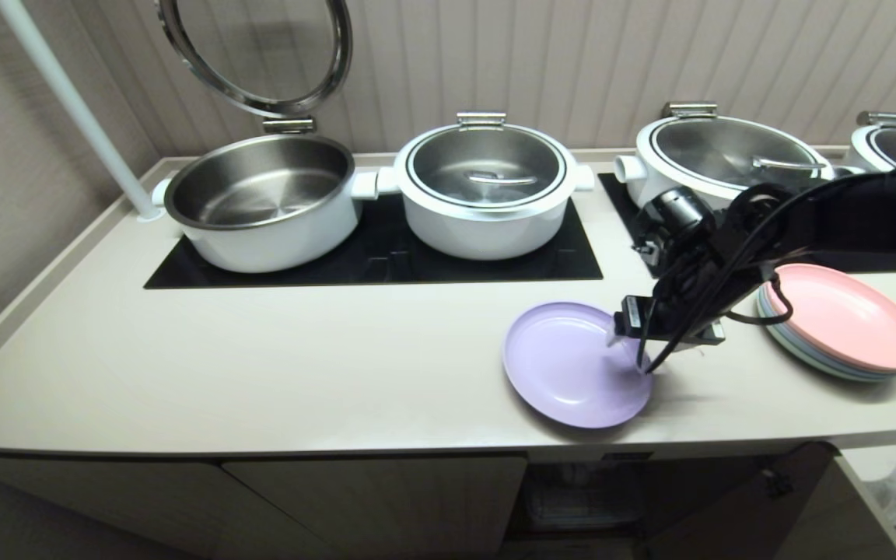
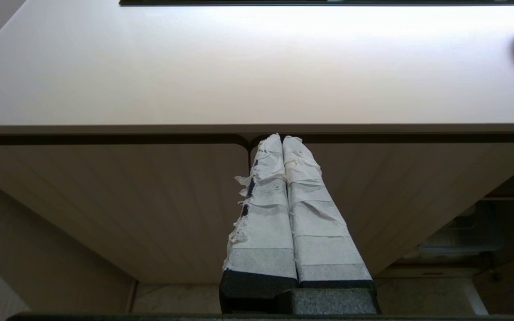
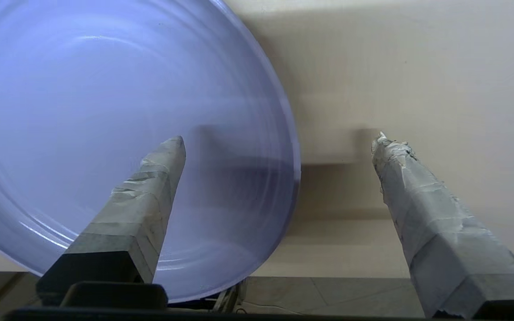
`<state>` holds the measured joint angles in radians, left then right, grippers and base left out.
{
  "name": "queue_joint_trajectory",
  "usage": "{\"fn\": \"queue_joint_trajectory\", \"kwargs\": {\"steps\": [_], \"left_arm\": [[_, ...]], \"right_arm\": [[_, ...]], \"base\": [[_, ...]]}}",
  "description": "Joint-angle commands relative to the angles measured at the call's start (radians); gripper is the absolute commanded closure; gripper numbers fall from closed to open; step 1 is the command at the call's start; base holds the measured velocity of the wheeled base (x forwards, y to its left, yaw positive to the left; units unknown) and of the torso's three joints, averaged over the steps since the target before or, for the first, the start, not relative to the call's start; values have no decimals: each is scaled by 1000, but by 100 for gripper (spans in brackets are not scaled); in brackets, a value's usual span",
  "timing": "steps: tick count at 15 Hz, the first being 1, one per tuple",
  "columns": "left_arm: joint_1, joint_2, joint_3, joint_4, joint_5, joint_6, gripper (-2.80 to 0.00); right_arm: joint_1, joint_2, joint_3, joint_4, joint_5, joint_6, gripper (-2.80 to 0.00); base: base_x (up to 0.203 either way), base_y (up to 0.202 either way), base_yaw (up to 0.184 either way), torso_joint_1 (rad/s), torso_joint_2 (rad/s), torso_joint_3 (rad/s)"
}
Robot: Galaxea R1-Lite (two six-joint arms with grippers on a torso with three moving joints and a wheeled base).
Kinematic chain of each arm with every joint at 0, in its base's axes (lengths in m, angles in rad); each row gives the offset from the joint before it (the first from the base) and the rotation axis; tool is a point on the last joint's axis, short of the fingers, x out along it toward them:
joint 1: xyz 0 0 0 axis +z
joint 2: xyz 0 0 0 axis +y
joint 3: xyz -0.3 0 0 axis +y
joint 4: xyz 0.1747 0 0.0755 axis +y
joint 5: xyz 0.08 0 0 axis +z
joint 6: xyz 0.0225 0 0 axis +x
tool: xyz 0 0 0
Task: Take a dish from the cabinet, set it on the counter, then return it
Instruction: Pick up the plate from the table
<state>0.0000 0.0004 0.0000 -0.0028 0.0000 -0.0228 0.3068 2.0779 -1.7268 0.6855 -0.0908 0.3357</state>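
Observation:
The lavender dish [image 1: 565, 365] lies flat on the beige counter [image 1: 261, 373], close to its front edge. My right gripper [image 1: 662, 342] hovers at the dish's right rim and is open, holding nothing. In the right wrist view one taped finger [image 3: 150, 196] is over the dish [image 3: 105, 111] and the other [image 3: 417, 200] is over bare counter [image 3: 417, 67], with the rim between them. My left gripper [image 2: 283, 139] is shut and parked low in front of a cabinet door [image 2: 105, 200]. The cabinet [image 1: 370, 498] runs under the counter, with a dark open compartment [image 1: 588, 498] below the dish.
A pink-topped stack of pastel plates [image 1: 845, 319] sits right of the gripper. Several white pots [image 1: 487, 187] stand on black cooktop panels [image 1: 370, 264] at the back, the leftmost [image 1: 261, 202] with its lid raised. A white pole [image 1: 75, 109] rises at the back left.

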Motion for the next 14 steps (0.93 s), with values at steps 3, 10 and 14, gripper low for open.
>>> {"fn": "queue_joint_trajectory", "kwargs": {"steps": [3, 10, 14], "left_arm": [[0, 0, 0, 0, 0, 0, 0], [0, 0, 0, 0, 0, 0, 0], [0, 0, 0, 0, 0, 0, 0]], "right_arm": [[2, 44, -8, -11, -1, 3, -280], [6, 59, -8, -34, -3, 2, -280], [8, 59, -10, -34, -3, 2, -280]], "base": [[0, 0, 0, 0, 0, 0], [0, 0, 0, 0, 0, 0], [0, 0, 0, 0, 0, 0]]}}
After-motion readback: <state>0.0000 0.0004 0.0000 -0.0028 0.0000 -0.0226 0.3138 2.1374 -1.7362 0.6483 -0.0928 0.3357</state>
